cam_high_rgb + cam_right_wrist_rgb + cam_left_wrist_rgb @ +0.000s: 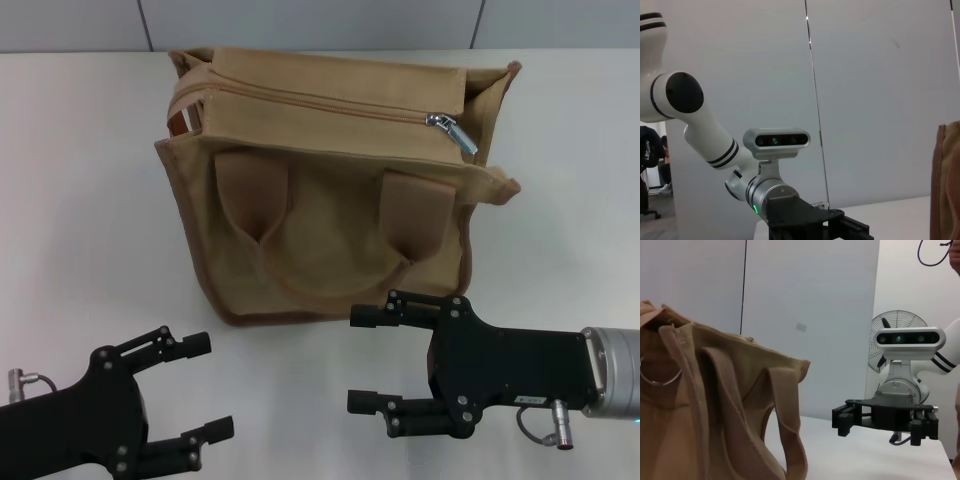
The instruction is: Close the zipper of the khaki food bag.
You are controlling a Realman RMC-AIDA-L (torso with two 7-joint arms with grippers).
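The khaki food bag (330, 190) stands upright in the middle of the white table, one looped handle hanging down the near side. The zipper (330, 102) runs across its top, with the silver slider (448, 128) and its pull tab at the bag's right end. My left gripper (205, 388) is open at the near left, off the bag. My right gripper (358, 358) is open just in front of the bag's lower right corner, apart from it. In the left wrist view the bag (715, 405) fills the near side. In the right wrist view only the bag's edge (946, 185) shows.
The white table (80, 200) spreads on both sides of the bag, with a grey panelled wall behind. The left wrist view shows a silver ring (660, 374) on the bag, the right gripper (842, 421) beyond and a fan (897, 322).
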